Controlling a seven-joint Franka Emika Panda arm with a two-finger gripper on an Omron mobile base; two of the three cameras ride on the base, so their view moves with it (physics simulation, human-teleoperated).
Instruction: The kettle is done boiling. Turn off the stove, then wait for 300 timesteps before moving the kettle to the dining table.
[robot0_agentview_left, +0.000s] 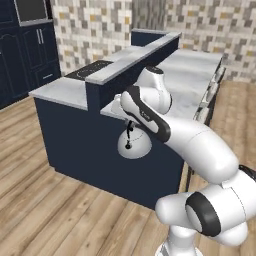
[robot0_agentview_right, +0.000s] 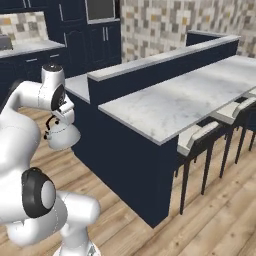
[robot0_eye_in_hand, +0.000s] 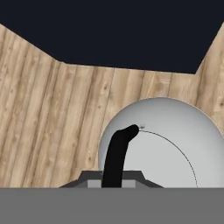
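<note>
We see the gripper (robot0_agentview_left: 129, 126) clamped on the thin black handle of the kettle (robot0_agentview_left: 134, 145). The kettle hangs in the air over the wooden floor (robot0_agentview_left: 45, 210), just beside the navy end wall of the dining table (robot0_agentview_right: 180, 100) and below its marble top. The stools (robot0_agentview_right: 210, 131) stand along the table's right side.

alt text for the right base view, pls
The white robot arm holds the silver-grey kettle by its black handle above the wood floor, gripper shut on it, beside the navy end of the dining table. Pale-seated stools line the table's right side; dark cabinets stand behind.
</note>
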